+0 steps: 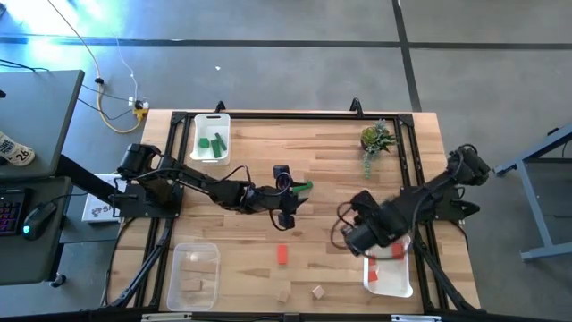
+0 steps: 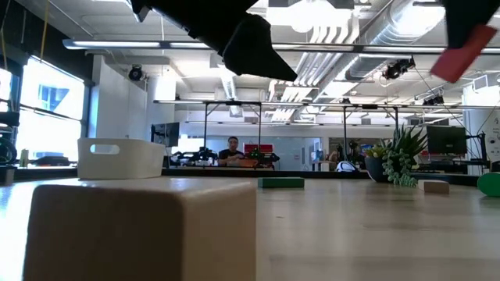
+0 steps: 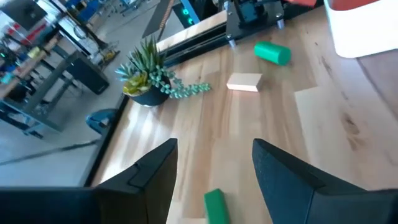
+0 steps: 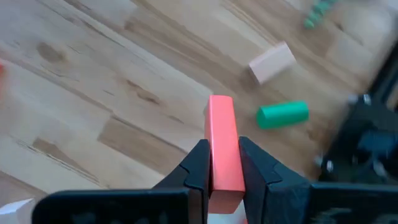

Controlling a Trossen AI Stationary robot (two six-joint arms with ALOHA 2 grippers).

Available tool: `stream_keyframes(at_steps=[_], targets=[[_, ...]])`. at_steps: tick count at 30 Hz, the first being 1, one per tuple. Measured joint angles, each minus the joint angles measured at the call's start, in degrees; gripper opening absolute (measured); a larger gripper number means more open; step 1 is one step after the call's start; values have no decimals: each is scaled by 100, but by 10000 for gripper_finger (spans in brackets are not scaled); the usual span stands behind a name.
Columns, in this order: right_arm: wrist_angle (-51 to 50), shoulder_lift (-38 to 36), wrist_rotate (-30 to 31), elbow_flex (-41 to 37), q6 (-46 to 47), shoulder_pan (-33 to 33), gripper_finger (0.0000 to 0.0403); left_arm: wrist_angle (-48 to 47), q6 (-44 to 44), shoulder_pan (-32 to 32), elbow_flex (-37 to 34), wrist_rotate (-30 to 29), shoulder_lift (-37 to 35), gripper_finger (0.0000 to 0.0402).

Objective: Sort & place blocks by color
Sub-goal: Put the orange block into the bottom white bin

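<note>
1. Right gripper (image 4: 225,163) is clenched on a red block (image 4: 224,146), held lengthwise between the fingers so most of the bar sticks out forward. It hangs above the table (image 1: 331,161) at the near right, just beside the white tray (image 1: 391,277) that already shows red inside; my reading is that it is carrying the block there.
2. Left gripper (image 3: 214,165) stands released, nothing between its fingers, over the table's middle. A green block (image 3: 215,205) lies on the wood directly under the gap, so I judge it is lining up to take that one.
3. Far-left white tray (image 1: 211,137) holds green blocks, hence the likely destination.
4. Near-left clear tray (image 1: 195,275) holds tan blocks.
5. Loose on the table: one red block (image 1: 282,255), tan blocks (image 1: 317,292) near the front edge, a green cylinder (image 3: 272,53) and a tan block (image 3: 244,82) close together.
6. Potted plant (image 1: 376,139) sits at the far right, not part of the sort.
</note>
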Motion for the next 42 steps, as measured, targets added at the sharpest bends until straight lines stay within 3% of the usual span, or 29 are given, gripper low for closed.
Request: stream_keyframes(at_steps=[6,10,17,24,42], targets=[[-255,66,-21,0,1453,746,36,-410,-464,-80,0,366,0,195],[-252,270,-317,0,2002,1091,36,-691,-697,-99,-2,697,0,195],[-229,710,-896,0,2665,1540,37,-848,-734,-99,-2,726,0,195],[-21,1208,-1743,0,2888,1826,38,-848,-734,-99,-2,772,0,195],[472,1805,-1600,0,2975,1881,67,-989,-734,-105,-2,767,0,195]])
